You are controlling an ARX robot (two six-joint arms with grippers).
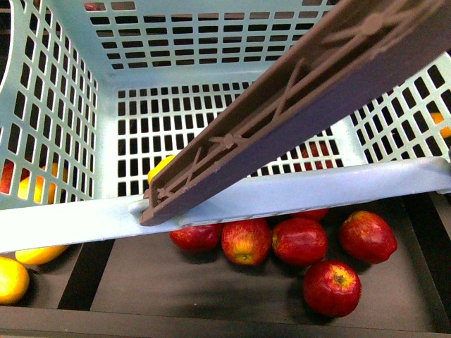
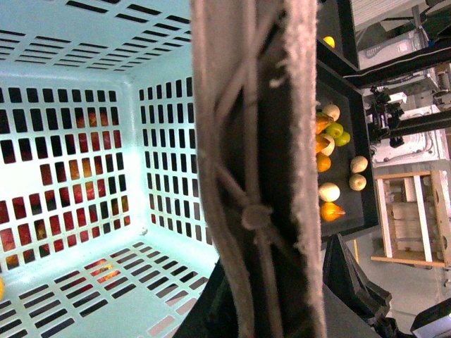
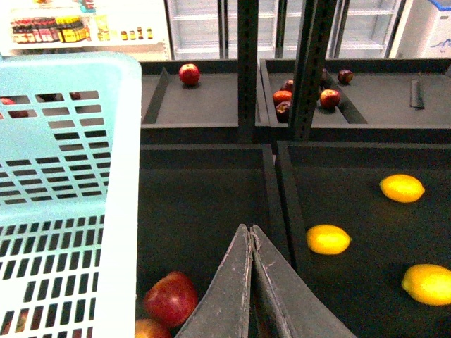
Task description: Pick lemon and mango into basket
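front view
basket (image 1: 63, 218): fills the upper part; its near rim crosses above the dark tray (image 1: 141, 289)
handle (image 1: 282, 120): brown, slanting across the basket, its foot on the near rim
red apples (image 1: 299, 239): a cluster on the tray's right half, most just below the basket rim, one nearer the tray's front edge
yellow fruit (image 1: 10, 278): two past the tray's left edge, in the next compartment; lemon or mango, cannot tell
yellow patch (image 1: 161, 167): by the handle's foot; inside the basket or seen through its slots, cannot tell

left wrist view
basket interior: slotted aqua walls and floor, red fruit showing through the slots
handle, close up: fills the middle, hiding most of the view
left gripper (image 2: 275, 313): only dark parts on either side of the handle show; gripping or loose, cannot tell
orange-yellow fruit (image 2: 331, 211): with paler ones on a far dark shelf; which is the mango, cannot tell

right wrist view
right gripper (image 3: 251, 234): fingers pressed together, nothing between them
lemon (image 3: 328, 239): on the dark tray beside the gripper, apart from it, outside the basket
two more lemons (image 3: 402, 188): further along the same tray
basket wall: on the other side of the gripper, a red apple at its foot
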